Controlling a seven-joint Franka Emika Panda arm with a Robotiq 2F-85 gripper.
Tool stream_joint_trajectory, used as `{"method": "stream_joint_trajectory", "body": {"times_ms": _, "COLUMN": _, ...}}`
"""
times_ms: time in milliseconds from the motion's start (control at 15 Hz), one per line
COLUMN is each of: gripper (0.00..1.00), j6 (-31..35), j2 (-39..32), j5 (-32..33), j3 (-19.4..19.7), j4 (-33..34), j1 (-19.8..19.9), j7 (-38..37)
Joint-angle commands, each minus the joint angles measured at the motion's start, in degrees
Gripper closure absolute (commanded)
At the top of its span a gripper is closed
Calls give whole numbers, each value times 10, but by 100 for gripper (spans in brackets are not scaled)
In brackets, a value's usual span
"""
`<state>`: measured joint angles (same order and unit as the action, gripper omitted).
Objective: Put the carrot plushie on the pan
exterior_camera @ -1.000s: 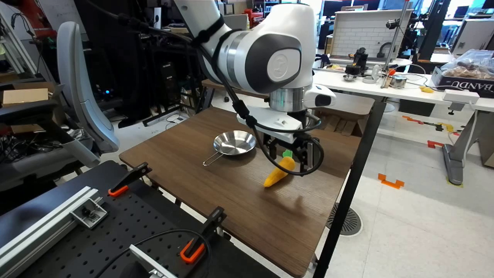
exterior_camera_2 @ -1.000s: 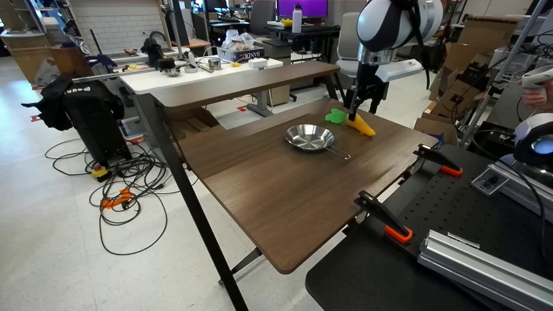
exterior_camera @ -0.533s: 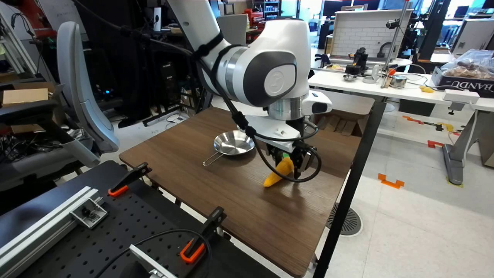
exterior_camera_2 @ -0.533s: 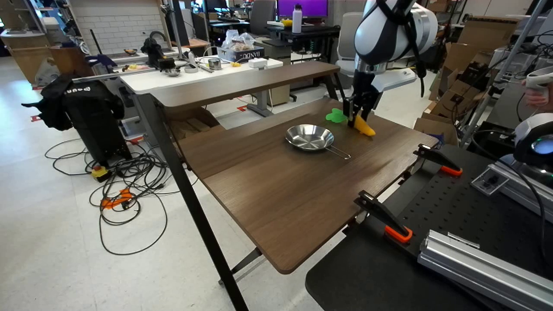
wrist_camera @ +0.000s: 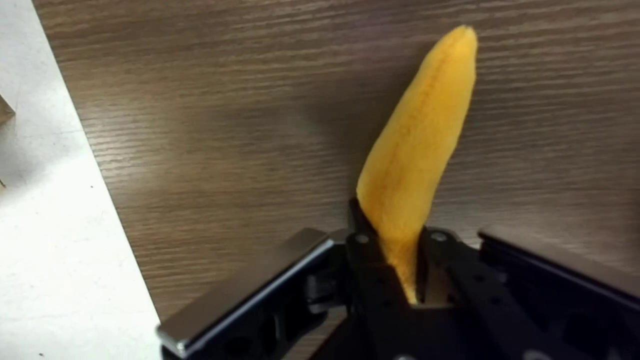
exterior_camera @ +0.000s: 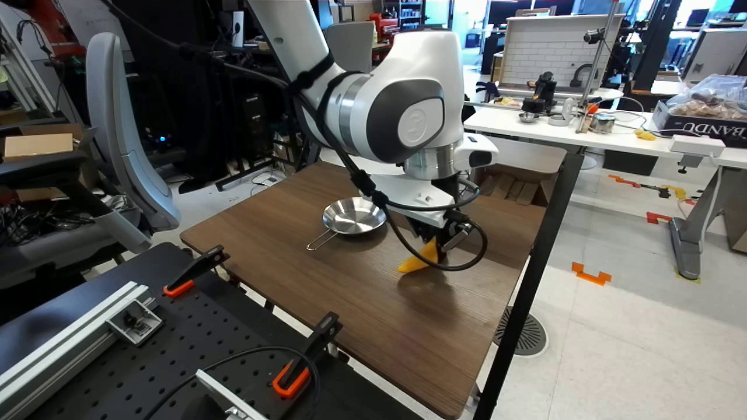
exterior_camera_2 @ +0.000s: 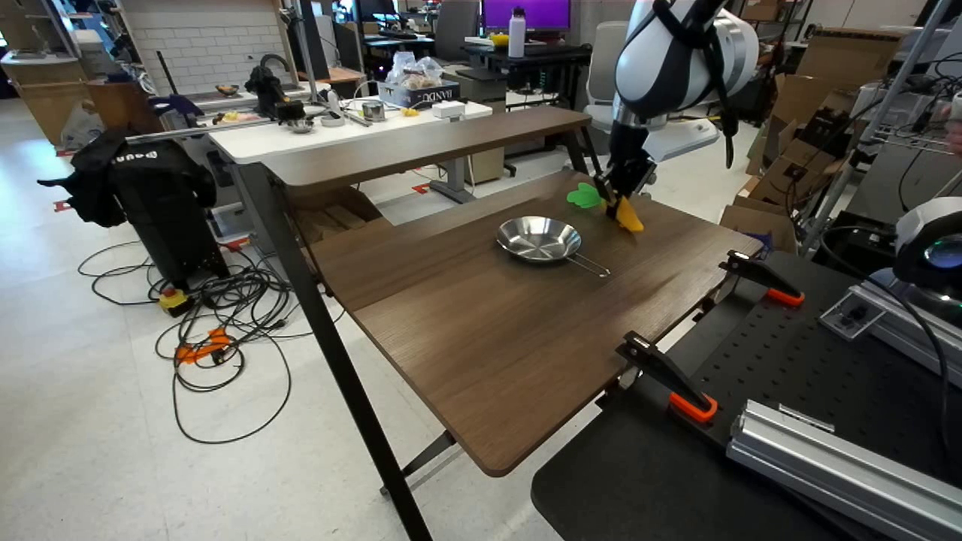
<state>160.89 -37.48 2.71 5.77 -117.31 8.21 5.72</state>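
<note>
1. The carrot plushie (wrist_camera: 422,135) is clamped in the pincer (wrist_camera: 395,240), gripped towards its green leafy end (exterior_camera_2: 585,196), with the tapered tip left projecting.
2. In both exterior views it is held low at the surface (exterior_camera_2: 481,338), near the frying pan (exterior_camera_2: 538,239) but apart from it; whether the tip is fully clear cannot be told.
3. The grasp is judged to be made; a carry across seems to be called for next.
4. A slip could be caused by the off-centre hold: soft cloth may be squeezed out, or the free body may be set swinging.
5. If too little height is given, the frying pan, probably light, could be struck and shoved.
6. The wire handle (exterior_camera_2: 590,265) could be snagged by the drooping cable (exterior_camera: 450,269).
7. If the release is made off centre, the carrot plushie could be left half out, since it looks about as long as the frying pan is wide.
</note>
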Motion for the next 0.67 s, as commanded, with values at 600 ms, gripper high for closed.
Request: {"method": "stream_joint_trajectory", "body": {"times_ms": 600, "gripper": 97, "j6": 1, "j2": 81, "j5": 5, "j3": -39, "j4": -33, "j1": -39, "j7": 3}}
